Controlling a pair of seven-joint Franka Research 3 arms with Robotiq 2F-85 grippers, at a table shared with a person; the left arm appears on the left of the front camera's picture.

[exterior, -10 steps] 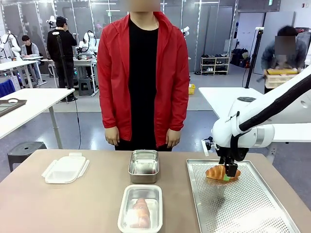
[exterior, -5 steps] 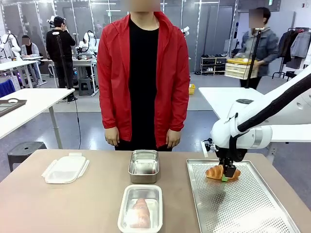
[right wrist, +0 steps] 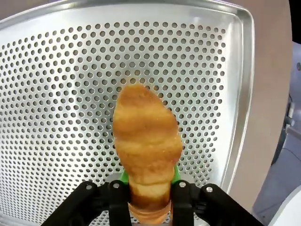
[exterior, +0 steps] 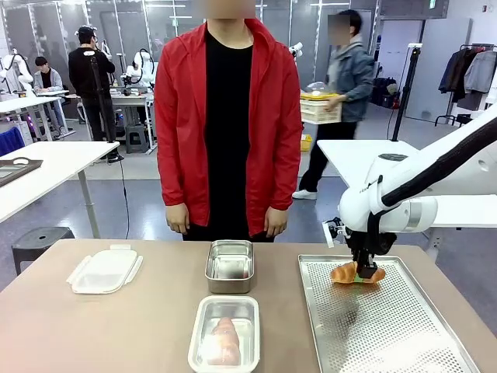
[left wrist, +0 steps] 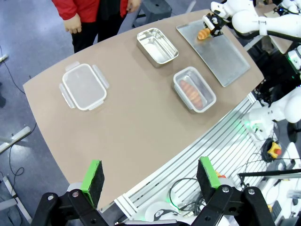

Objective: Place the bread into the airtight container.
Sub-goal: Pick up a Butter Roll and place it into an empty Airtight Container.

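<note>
The right gripper [exterior: 365,272] has its two fingers closed in on a croissant [exterior: 356,273], the green pads pressed against either side of its middle. In the right wrist view the pastry's wider, golden part runs forward from the fingertips, out over the holes of the perforated metal tray [exterior: 388,330]. The croissant sits at the tray's far end, toward the person; whether its underside touches the metal cannot be told (a soft shadow lies under it).

To the tray's left an empty steel container [exterior: 230,264] stands near the table's far edge. A nearer container [exterior: 225,334], just in front of it, holds another piece of bread. A translucent lid [exterior: 105,270] with side clips lies well apart, at the table's left.

The left gripper [left wrist: 150,176] hangs high above the robot's side of the table, its green-padded fingers spread wide with nothing between them.

A person in a red jacket [exterior: 268,116] stands at the far side, both hands down.
</note>
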